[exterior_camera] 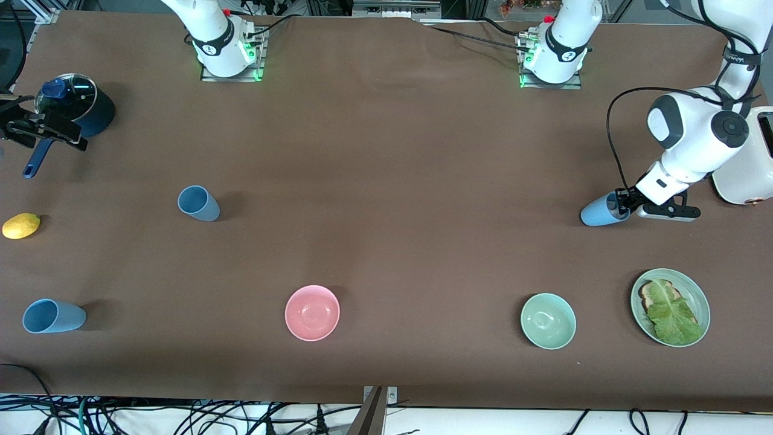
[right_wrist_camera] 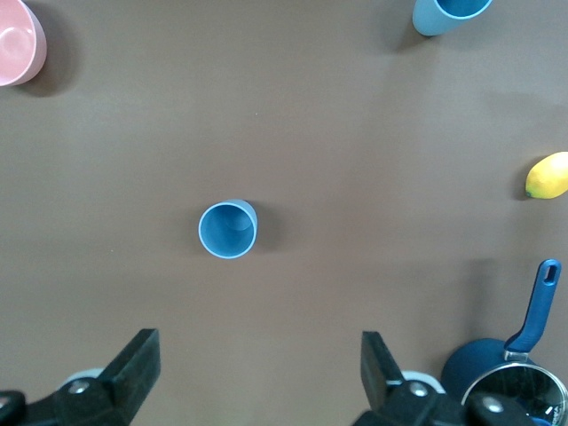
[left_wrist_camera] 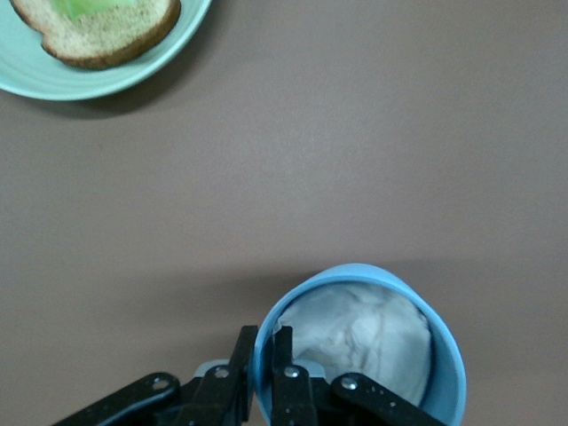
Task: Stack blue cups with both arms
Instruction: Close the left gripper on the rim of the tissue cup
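Note:
Three blue cups are in view. One blue cup (exterior_camera: 599,212) (left_wrist_camera: 444,355) sits upright near the left arm's end of the table, crumpled white material inside it. My left gripper (exterior_camera: 619,206) (left_wrist_camera: 264,355) is shut on its rim, one finger inside and one outside. A second blue cup (exterior_camera: 198,203) (right_wrist_camera: 227,230) stands upright toward the right arm's end. A third blue cup (exterior_camera: 53,316) (right_wrist_camera: 448,13) stands nearer the front camera. My right gripper (exterior_camera: 45,128) (right_wrist_camera: 260,355) hangs open and empty, up in the air over the dark blue pot.
A dark blue long-handled pot (exterior_camera: 81,112) (right_wrist_camera: 506,373) and a lemon (exterior_camera: 21,225) (right_wrist_camera: 548,176) lie at the right arm's end. Pink bowl (exterior_camera: 312,312), pale green bowl (exterior_camera: 548,321) and a green plate (exterior_camera: 704,302) (left_wrist_camera: 27,82) with bread and lettuce line the front. A white appliance (exterior_camera: 749,169) stands by the left arm.

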You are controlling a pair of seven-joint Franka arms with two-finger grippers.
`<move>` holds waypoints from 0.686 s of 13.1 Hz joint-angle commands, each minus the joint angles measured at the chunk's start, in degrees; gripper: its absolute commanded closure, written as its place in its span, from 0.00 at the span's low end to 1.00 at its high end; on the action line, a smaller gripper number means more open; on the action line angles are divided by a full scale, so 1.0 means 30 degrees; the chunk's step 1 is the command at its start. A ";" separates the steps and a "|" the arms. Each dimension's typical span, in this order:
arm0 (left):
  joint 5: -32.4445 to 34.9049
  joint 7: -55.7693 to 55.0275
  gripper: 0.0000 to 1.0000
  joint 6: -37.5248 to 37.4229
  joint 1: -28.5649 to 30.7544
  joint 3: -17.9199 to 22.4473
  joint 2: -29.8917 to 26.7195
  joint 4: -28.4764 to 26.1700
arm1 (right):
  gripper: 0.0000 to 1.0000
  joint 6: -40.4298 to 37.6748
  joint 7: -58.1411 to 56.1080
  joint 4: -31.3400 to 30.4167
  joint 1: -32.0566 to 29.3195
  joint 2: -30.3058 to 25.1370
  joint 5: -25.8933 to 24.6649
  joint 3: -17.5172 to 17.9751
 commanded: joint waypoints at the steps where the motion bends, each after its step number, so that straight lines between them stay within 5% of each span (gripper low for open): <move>1: -0.0178 0.0426 1.00 -0.2193 0.0158 -0.0040 0.0220 0.1526 | 0.00 0.0053 -0.0073 -0.0037 -0.0097 -0.0133 0.0231 0.0117; 5: -0.0178 0.0310 1.00 -0.3099 0.0129 -0.0186 -0.0537 0.1762 | 0.00 0.0053 -0.0102 -0.0066 -0.0126 -0.0104 0.0260 0.0059; 9: -0.0208 0.0163 1.00 -0.8335 0.0158 -0.0626 -0.1564 0.4567 | 0.00 -0.0122 0.0132 -0.0037 -0.0097 -0.0191 0.0231 0.0146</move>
